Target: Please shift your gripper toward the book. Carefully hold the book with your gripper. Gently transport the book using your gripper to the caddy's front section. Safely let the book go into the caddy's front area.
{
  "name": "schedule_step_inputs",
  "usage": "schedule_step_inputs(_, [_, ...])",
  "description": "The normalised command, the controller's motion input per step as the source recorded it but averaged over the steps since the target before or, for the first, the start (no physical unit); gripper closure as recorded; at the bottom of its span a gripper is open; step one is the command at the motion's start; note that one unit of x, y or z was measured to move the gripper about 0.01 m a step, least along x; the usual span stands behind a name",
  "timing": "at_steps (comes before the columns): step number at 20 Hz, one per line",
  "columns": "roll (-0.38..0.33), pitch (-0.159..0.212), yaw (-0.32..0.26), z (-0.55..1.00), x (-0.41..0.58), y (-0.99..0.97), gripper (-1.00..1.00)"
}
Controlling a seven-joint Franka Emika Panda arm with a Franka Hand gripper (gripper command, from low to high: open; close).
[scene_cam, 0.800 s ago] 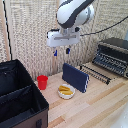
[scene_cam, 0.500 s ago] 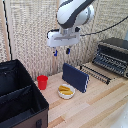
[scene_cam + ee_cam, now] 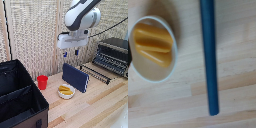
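The dark navy book [image 3: 75, 77] stands upright on its edge on the wooden table, leaning slightly. My gripper [image 3: 71, 52] hangs above its top edge with a gap of air between, fingers spread and nothing held. In the wrist view the book [image 3: 209, 55] shows as a narrow dark blue strip seen edge-on. The black caddy [image 3: 25, 112] sits at the exterior view's left, with an inner divider; its front section [image 3: 15, 107] is the nearer bay.
A small white bowl [image 3: 66, 91] with yellow food sits beside the book; the bowl [image 3: 153, 47] also shows in the wrist view. A red cup [image 3: 43, 82] stands near the caddy. A toaster oven [image 3: 112, 56] with a pulled-out rack [image 3: 96, 73] is at the exterior view's right.
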Motion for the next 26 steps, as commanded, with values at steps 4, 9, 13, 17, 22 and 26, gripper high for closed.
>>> schedule_step_inputs(4, [0.000, 0.000, -0.006, -0.32, 0.000, -0.25, -1.00])
schedule_step_inputs(9, [0.000, 0.000, -0.168, -0.37, 0.077, -0.01, -1.00])
schedule_step_inputs(13, [-0.001, 0.012, -0.132, -0.32, 0.204, 0.08, -1.00])
schedule_step_inputs(17, [-0.012, 0.027, -0.003, -0.24, 0.325, 0.14, -1.00])
schedule_step_inputs(22, [-0.042, 0.018, 0.053, -0.23, 0.348, 0.14, -1.00])
schedule_step_inputs(26, [-0.008, 0.018, 0.033, -0.36, 0.301, -0.03, -1.00])
